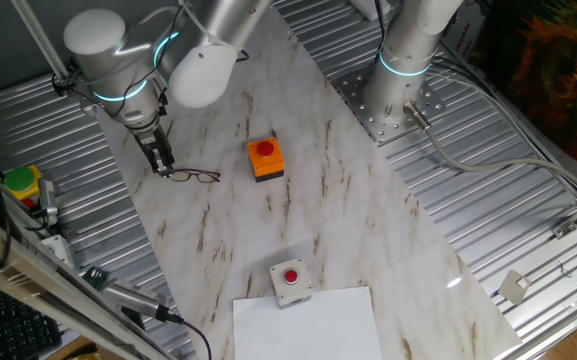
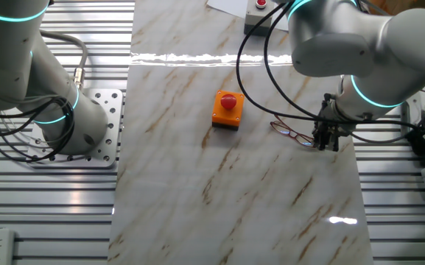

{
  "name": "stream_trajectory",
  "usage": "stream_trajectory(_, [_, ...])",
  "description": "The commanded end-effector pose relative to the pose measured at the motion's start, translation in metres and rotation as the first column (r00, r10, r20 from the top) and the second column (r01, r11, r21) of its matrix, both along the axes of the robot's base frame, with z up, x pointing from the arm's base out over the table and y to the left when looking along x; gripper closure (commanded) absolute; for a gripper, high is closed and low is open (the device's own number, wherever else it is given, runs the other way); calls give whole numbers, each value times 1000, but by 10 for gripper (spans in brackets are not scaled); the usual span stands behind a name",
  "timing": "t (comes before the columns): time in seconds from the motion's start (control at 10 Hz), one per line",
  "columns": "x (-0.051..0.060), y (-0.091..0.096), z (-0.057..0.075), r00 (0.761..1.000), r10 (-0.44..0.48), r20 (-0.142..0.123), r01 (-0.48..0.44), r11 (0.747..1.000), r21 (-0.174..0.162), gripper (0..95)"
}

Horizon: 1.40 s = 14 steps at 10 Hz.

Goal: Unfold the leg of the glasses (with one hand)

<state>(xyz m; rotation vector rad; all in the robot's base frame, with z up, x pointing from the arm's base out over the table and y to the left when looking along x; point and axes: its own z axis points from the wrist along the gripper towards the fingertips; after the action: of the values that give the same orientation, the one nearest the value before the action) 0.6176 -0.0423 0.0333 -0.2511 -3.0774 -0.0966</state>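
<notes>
A pale marble tabletop (image 1: 318, 215) with brown veins lies before me, flanked left and right by ribbed metal panels (image 1: 528, 230). Overhead light glares in a bright streak (image 2: 197, 59) across its far end.

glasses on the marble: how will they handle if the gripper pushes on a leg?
The glasses look thin wire, so probably very light and likely to skid on the glossy marble tabletop rather than resist. The slim frame may flex or bend. The gripper is at one end; a push could pivot them.

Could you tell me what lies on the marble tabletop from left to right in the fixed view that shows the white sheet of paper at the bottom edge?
gripper → glasses → orange box → grey button box
</notes>
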Motion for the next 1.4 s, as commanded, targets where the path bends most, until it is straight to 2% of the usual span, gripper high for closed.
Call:
stream_trajectory(0.1, [0, 0, -1, 1000, 1, -3, -1, 1000, 1, 760])
stream_trajectory(1.4, [0, 1, -4, 1000, 2, -4, -2, 1000, 1, 760])
